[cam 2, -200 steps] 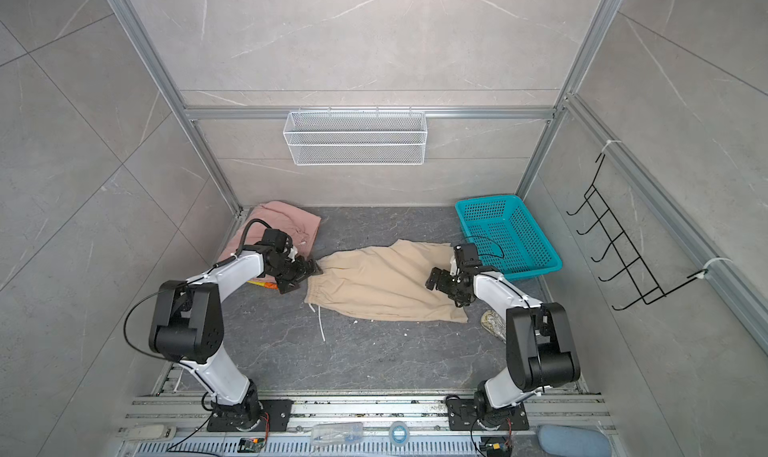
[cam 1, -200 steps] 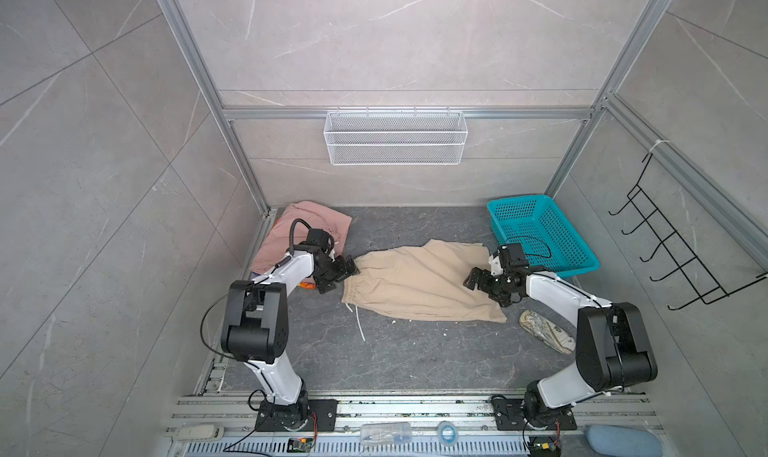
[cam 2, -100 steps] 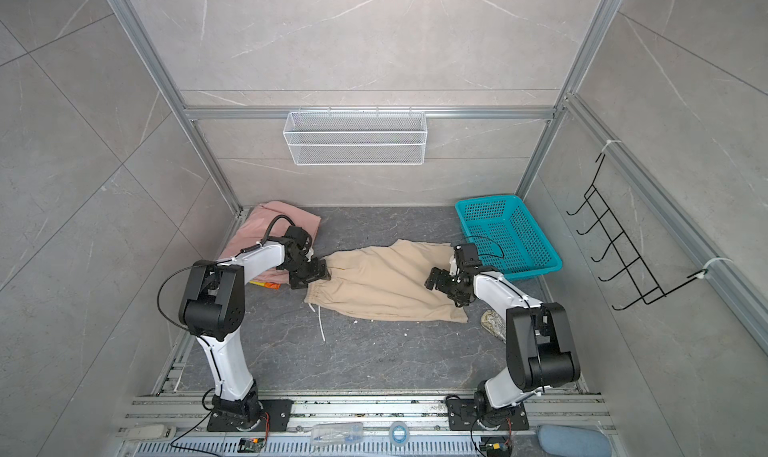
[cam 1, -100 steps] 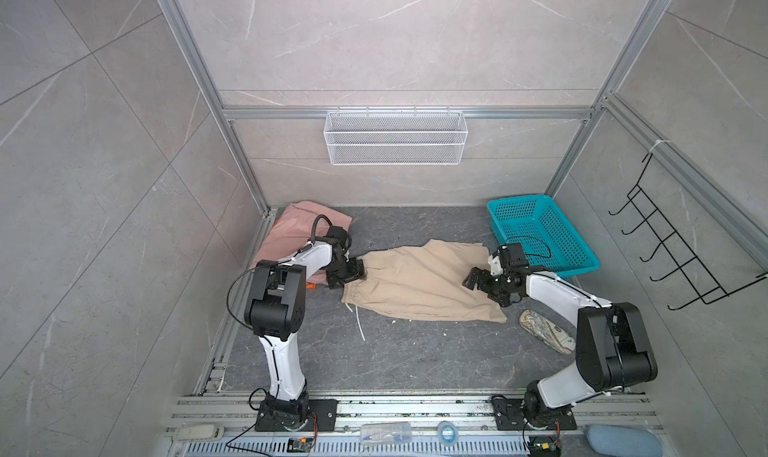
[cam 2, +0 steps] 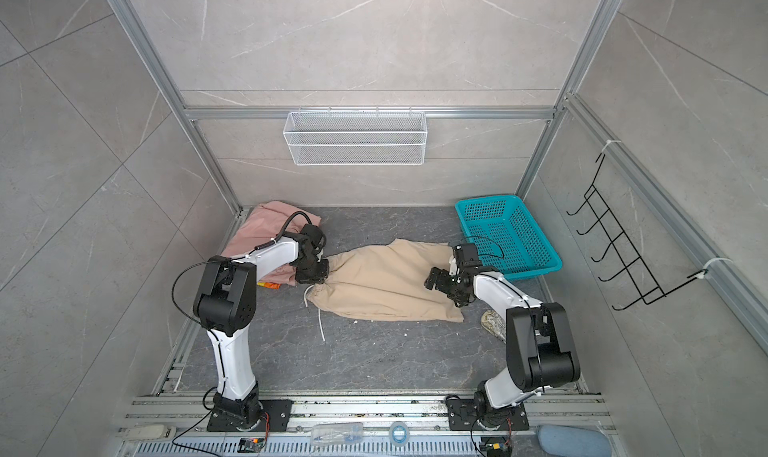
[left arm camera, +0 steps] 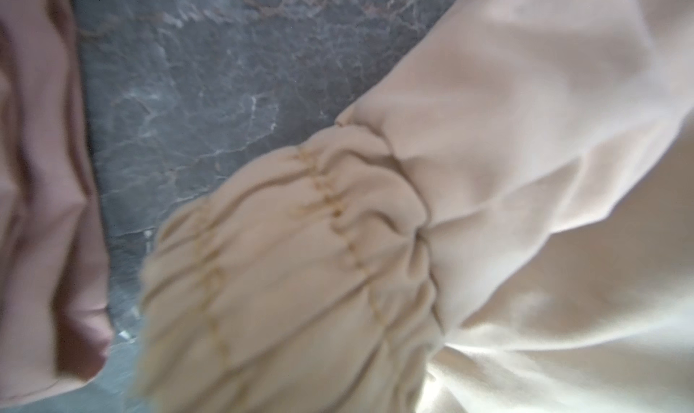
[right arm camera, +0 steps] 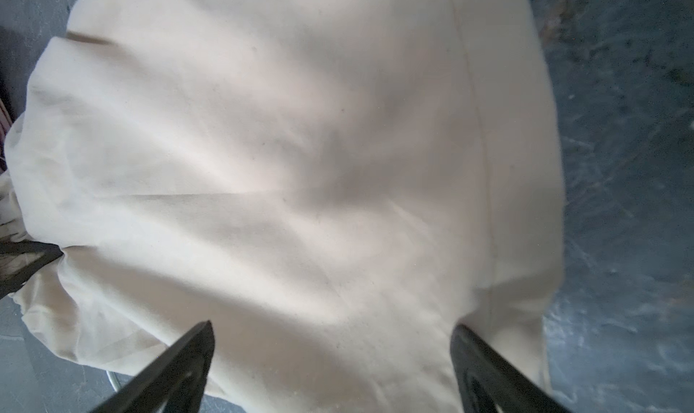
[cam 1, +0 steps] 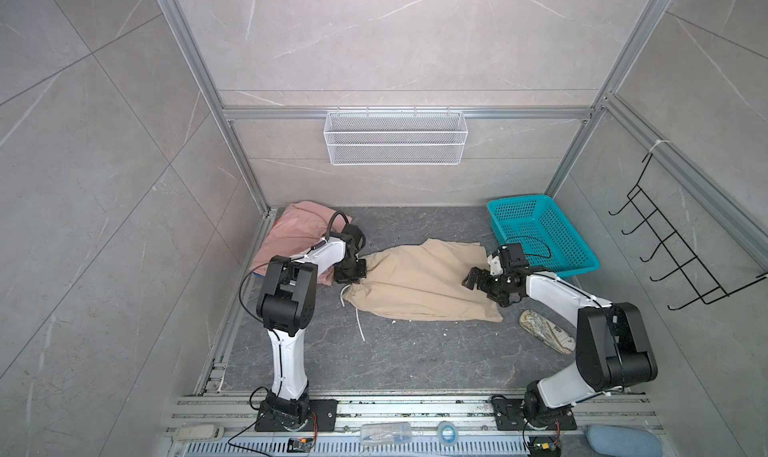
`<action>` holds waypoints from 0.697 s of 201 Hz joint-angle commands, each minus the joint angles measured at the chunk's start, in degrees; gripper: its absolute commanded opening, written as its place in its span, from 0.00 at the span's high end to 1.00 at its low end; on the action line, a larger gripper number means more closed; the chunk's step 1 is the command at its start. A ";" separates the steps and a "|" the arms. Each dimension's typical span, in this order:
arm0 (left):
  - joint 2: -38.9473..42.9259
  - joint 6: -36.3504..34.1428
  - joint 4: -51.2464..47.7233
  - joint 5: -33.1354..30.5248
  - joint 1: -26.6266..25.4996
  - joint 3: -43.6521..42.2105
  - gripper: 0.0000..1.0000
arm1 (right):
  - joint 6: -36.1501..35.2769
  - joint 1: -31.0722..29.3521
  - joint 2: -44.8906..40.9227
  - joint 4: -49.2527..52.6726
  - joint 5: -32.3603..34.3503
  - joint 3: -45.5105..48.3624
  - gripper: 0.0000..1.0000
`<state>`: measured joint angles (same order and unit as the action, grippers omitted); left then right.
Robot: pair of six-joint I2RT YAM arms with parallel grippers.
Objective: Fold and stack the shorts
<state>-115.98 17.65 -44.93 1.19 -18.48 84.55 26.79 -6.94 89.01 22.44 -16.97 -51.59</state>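
Seeing dark grey worktop [cam 1: 395, 359] in both top views. Got beige shorts [cam 1: 419, 280] spread flat at centre, gathered waistband [left arm camera: 300, 261] toward 9, leg hems toward 3, a few creases. Got pink shorts [cam 1: 291, 230] bunched at 10 against the corner frame, just beside the waistband, with a strip of bare worktop between in the left wrist view. Teal basket [cam 1: 561, 234] at 2, upright, near the beige hems. Also a flat patterned item [cam 1: 546, 332] at 4, just off the lower hem corner. Down at the waistband's 12-side corner: left gripper [cam 1: 353, 274], fingers pinched narrow on beige shorts. Cloth puckered toward the grip in the left wrist view, fingers themselves out of that shot. Low over the leg end at 3: right gripper [right arm camera: 332, 332], fingers [right arm camera: 180, 366] spread wide, gripping nothing, tips right at the cloth. Can't tell whether touching or just above. White drawstring [cam 1: 359, 322] trailing from the waistband toward 6 on bare worktop.
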 commanded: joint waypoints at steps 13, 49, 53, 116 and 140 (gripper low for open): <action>2.94 -5.10 -11.89 -8.80 -0.24 7.04 1.00 | 0.52 -2.28 1.24 -0.33 1.28 0.48 0.01; 2.77 -8.07 -21.94 -15.34 -1.47 16.83 1.00 | 3.09 -7.94 4.15 -1.85 3.15 -0.30 0.01; 2.44 -8.43 -23.31 -16.32 -1.81 18.09 1.00 | 3.45 -8.64 4.61 -2.03 3.41 -0.52 0.01; -0.75 -9.27 -37.33 -25.91 -6.77 33.92 1.00 | 6.98 -17.18 11.86 -2.89 6.66 -4.97 0.01; -2.38 -7.15 -41.72 -24.67 -8.15 41.77 1.00 | 7.68 -19.32 14.11 -2.85 7.29 -6.55 0.01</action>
<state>-117.08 9.78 -78.61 -21.93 -25.67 119.37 32.47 -24.34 99.44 18.28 -11.22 -57.36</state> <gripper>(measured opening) 0.085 0.993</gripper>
